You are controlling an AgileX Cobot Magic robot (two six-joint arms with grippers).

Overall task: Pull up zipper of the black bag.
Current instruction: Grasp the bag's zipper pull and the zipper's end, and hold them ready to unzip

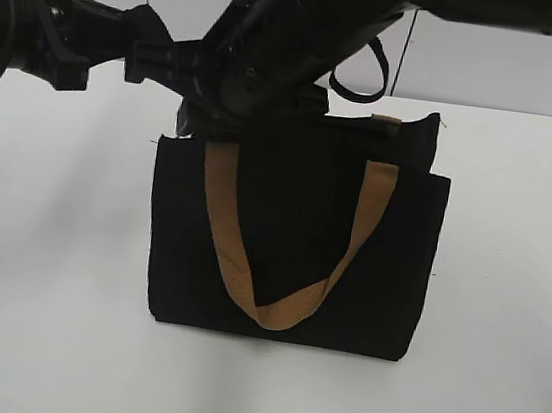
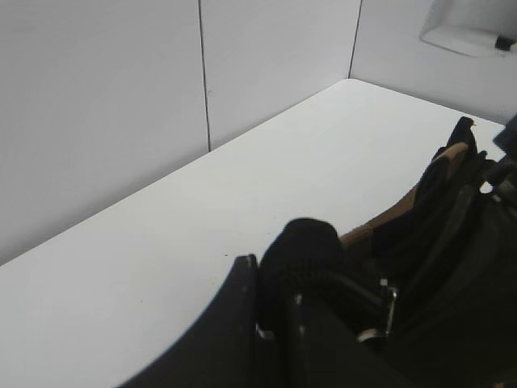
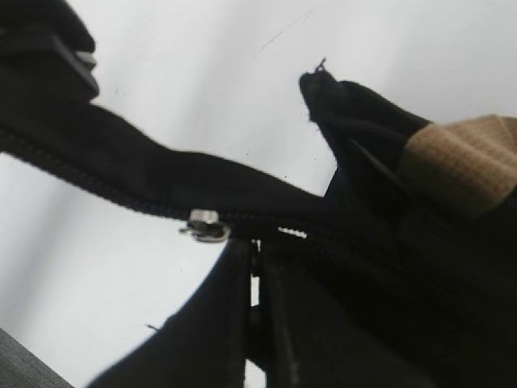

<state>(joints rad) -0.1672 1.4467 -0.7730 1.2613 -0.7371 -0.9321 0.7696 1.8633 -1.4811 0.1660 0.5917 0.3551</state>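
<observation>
The black bag (image 1: 291,249) stands upright on the white table, with a tan webbing handle (image 1: 239,262) hanging down its front. Both arms meet over its top left corner. In the left wrist view my left gripper (image 2: 271,279) is shut on a strip of the bag's black fabric (image 2: 300,242). In the right wrist view the zipper's small metal slider (image 3: 206,226) sits on the black zip line. My right gripper (image 3: 257,246) is shut right beside it; the pull tab is in plain view beside the fingers. A tan strap end (image 3: 460,162) shows at the right.
The white table (image 1: 34,288) spreads out on all sides of the bag. White wall panels (image 2: 105,105) stand close behind it. A black cable loop (image 1: 360,76) hangs from the right arm above the bag's top edge.
</observation>
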